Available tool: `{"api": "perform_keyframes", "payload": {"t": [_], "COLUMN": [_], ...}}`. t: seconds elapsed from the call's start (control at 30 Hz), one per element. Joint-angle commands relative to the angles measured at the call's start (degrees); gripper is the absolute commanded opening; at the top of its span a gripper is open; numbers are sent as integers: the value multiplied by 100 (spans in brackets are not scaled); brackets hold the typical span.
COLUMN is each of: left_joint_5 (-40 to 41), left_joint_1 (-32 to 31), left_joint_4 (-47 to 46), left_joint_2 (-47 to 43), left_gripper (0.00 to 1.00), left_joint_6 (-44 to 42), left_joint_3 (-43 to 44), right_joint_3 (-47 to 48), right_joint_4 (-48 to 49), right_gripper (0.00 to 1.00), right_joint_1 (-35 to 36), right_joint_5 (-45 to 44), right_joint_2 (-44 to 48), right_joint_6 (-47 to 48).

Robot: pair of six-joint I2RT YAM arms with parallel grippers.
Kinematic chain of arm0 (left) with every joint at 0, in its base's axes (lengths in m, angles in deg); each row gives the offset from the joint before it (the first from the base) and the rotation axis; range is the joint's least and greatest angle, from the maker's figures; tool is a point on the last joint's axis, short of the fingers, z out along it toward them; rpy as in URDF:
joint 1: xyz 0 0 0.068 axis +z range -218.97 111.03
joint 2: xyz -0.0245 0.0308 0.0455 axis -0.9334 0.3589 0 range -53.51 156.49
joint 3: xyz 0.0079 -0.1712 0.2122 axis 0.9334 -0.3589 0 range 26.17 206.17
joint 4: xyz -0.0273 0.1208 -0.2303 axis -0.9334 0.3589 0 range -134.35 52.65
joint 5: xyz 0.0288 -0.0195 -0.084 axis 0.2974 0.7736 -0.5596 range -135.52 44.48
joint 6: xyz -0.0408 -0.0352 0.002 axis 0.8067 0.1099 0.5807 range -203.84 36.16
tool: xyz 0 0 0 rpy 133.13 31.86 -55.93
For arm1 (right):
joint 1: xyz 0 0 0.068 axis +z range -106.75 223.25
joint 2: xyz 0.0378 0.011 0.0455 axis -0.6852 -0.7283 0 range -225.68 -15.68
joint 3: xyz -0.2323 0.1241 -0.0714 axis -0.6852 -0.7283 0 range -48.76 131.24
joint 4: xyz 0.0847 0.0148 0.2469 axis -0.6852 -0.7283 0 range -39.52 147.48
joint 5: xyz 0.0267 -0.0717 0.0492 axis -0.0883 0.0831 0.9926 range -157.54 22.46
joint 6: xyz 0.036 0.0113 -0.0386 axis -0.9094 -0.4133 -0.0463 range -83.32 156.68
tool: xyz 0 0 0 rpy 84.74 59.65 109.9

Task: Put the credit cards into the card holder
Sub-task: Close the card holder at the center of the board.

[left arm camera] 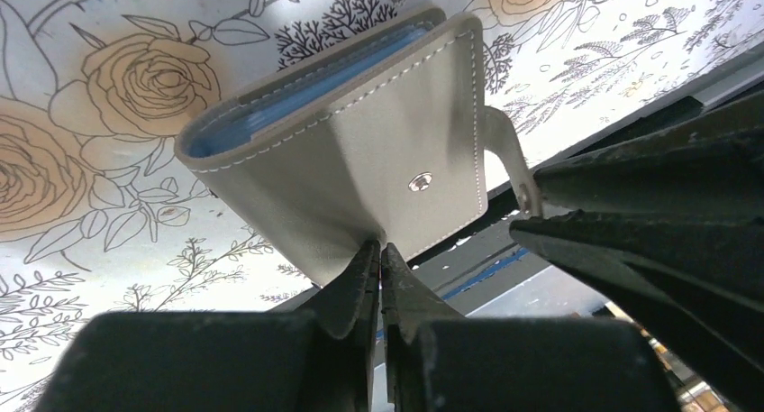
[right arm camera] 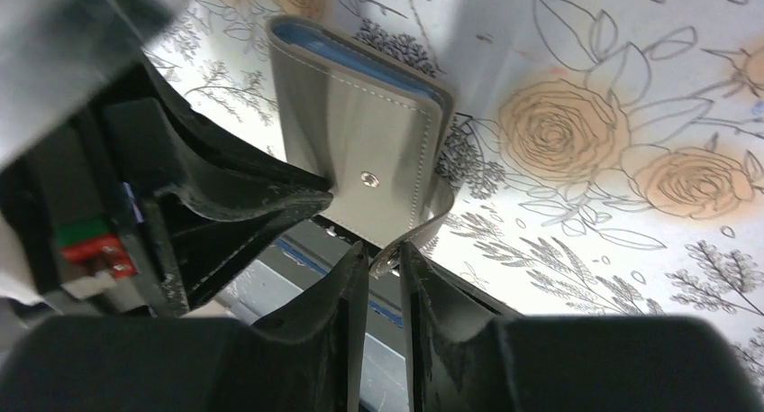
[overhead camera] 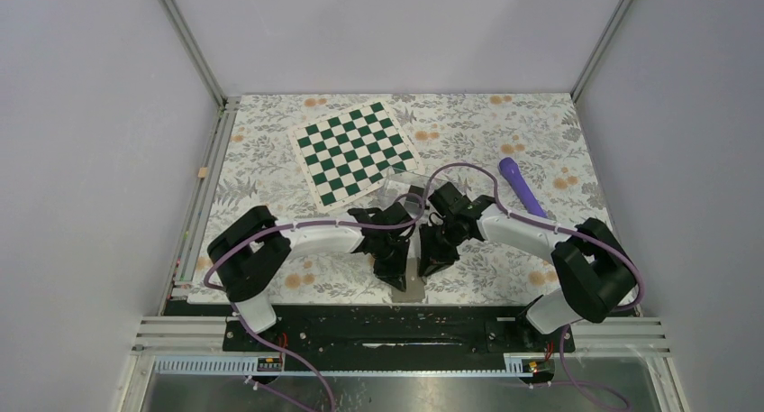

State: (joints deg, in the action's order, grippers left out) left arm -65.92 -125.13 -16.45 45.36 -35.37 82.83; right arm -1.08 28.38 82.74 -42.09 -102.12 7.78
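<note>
Left gripper [left arm camera: 380,254]: jaws pressed together on the lower edge of the taupe card holder, at the near edge of the floral table [overhead camera: 504,268]. I judge this an anchor, steadying the wallet while the other arm works the closure.

Right gripper [right arm camera: 383,254]: jaws a narrow gap apart, with the snap tab [left arm camera: 506,151] lying between them. The gap looks wider than the strap, so I judge the hold loose.

Card holder is folded, blue lining showing along 1 edge. Credit cards: 0 visible, presumably inside.

Clear plastic box stands just beyond both grippers, beside the chessboard mat [overhead camera: 353,152].
</note>
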Motion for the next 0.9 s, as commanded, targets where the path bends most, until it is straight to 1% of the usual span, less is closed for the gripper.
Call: {"api": "perform_keyframes", "payload": {"t": [0.0,0.2,0.4,0.47,0.67,0.73,0.77,0.87], "left_joint_5": [558,620,609,627,433,318,216,-62], "left_joint_1": [-80,-89,-114,-119,-114,-114,-104,-32], "left_joint_4": [446,440,444,435,53,-202,-438,-1320], "left_joint_2": [6,-141,-187,-268,-427,-489,-549,-805], "left_gripper": [5,7,7,9,19,29,37,45], "left_joint_6": [-320,-357,-426,-405,-308,-110,27,563], "left_joint_3": [150,31,28,27,-85,-214,-328,-749], "right_joint_3": [132,421,571,556,493,506,493,402], "right_joint_4": [390,683,779,777,918,914,910,903], "right_gripper": [23,14,12,11,11,11,11,11], "right_joint_1": [49,50,49,47,48,50,51,50], "right_joint_5": [486,623,464,408,371,378,367,311], "right_joint_2": [-163,-598,-974,-1088,-966,-955,-965,-1079], "right_joint_6": [-66,-128,-113,-104,-170,-184,-185,-193]}}
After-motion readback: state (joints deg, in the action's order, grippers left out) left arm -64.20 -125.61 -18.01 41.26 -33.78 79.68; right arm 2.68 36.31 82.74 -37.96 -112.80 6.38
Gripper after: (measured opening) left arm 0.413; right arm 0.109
